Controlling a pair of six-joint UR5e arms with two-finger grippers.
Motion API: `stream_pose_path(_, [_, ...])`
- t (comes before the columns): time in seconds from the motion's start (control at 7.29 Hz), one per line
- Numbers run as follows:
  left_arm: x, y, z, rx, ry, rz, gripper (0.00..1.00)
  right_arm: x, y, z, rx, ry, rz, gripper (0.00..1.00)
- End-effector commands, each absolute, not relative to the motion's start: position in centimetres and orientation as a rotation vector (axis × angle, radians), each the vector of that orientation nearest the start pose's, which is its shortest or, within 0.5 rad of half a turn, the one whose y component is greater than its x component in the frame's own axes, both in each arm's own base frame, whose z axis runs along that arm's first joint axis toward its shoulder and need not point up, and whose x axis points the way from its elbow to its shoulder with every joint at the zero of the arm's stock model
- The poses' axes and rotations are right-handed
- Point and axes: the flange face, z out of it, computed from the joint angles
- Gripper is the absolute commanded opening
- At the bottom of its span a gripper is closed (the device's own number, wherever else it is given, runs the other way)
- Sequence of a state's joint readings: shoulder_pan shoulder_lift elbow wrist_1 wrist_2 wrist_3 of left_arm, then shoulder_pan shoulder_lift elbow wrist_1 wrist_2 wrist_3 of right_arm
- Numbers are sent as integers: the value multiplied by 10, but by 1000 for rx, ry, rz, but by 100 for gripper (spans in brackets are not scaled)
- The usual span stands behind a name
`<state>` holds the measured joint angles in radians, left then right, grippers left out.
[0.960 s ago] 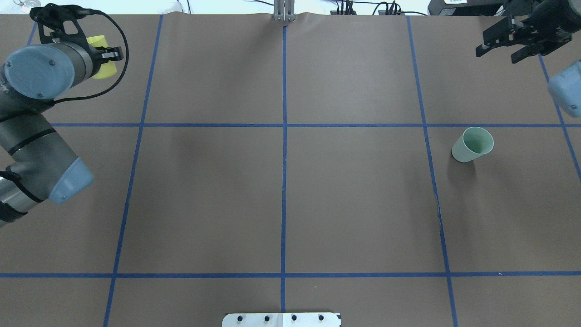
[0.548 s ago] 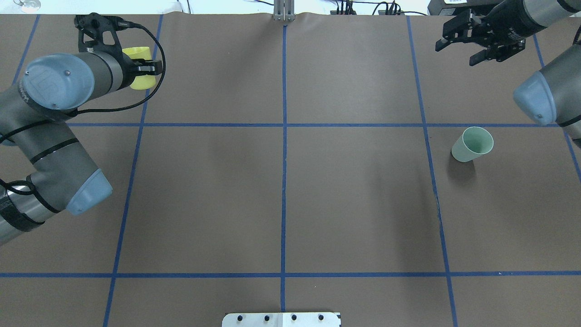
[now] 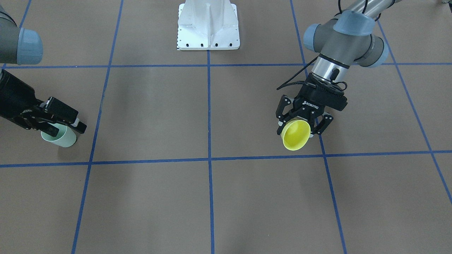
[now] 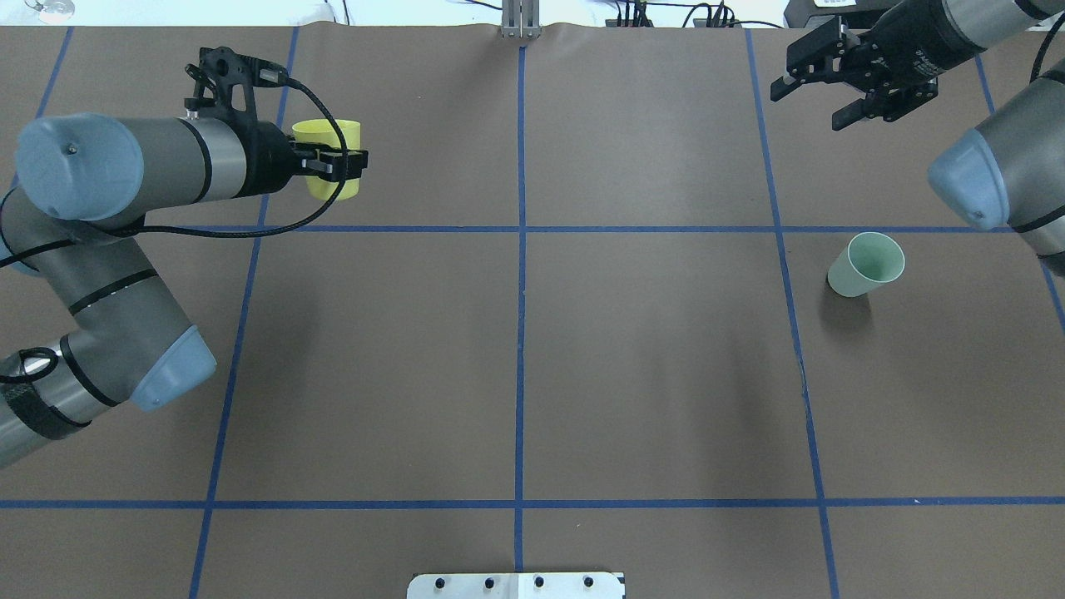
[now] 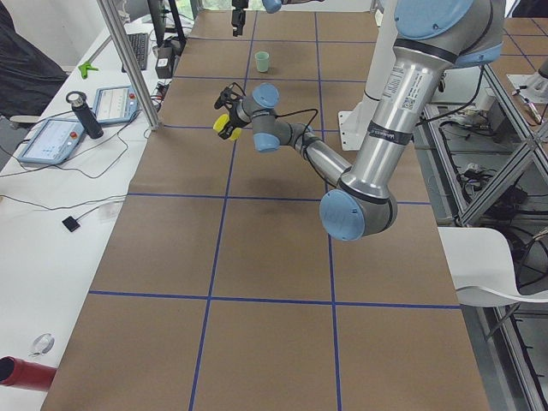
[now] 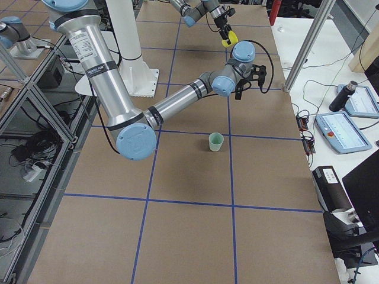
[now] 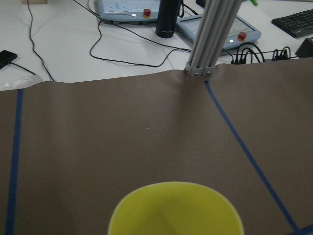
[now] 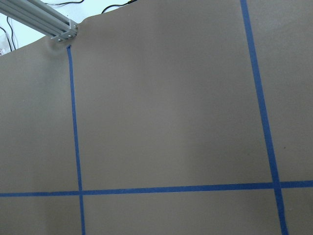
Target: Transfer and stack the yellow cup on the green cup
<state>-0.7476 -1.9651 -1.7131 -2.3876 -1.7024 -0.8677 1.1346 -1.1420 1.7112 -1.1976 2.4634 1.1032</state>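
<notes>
My left gripper (image 4: 343, 164) is shut on the yellow cup (image 4: 331, 141) and holds it in the air over the far left of the table, mouth toward the far side. The cup also shows in the front view (image 3: 296, 135) and the left wrist view (image 7: 176, 210). The green cup (image 4: 865, 264) stands upright on the table at the right. My right gripper (image 4: 811, 104) is open and empty, raised near the far right edge, well beyond the green cup. In the front view the right gripper (image 3: 65, 127) partly hides the green cup (image 3: 61, 140).
The brown table cover carries a grid of blue tape lines (image 4: 521, 333). A metal post (image 4: 520, 21) stands at the far edge middle. The white robot base plate (image 3: 208, 28) is at the near edge. Tablets, a bottle and cables (image 7: 166, 19) lie beyond the far edge.
My left arm has swung to the right with the yellow cup, from the far left corner toward the middle. My right gripper has moved left along the far edge. The green cup has not moved.
</notes>
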Motion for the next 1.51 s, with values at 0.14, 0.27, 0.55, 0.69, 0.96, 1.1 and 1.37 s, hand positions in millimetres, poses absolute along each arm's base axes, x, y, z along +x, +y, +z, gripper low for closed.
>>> stream_pose_path(0.14, [396, -458, 260, 966, 1258, 326, 0, -249, -554, 251, 47, -1253, 39, 99])
stream_pose_path(0.27, [414, -440, 252, 962, 1294, 361, 0, -266, -542, 240, 38, -1266, -3, 99])
stream_pose_path(0.55, [424, -422, 243, 990, 1358, 388, 0, -305, -517, 212, 25, -1316, -79, 99])
stream_pose_path(0.69, [431, -414, 241, 988, 1369, 405, 0, -321, -504, 205, 6, -1357, -67, 99])
stream_pose_path(0.96, [443, -398, 234, 1027, 1393, 463, 0, -351, -489, 192, -4, -1378, -58, 98])
stream_pose_path(1.1, [445, -395, 234, 1029, 1393, 478, 0, -366, -482, 180, -17, -1385, -83, 99])
stream_pose_path(1.37, [467, -373, 222, 1012, 1434, 512, 0, -391, -467, 182, -59, -1377, -117, 98])
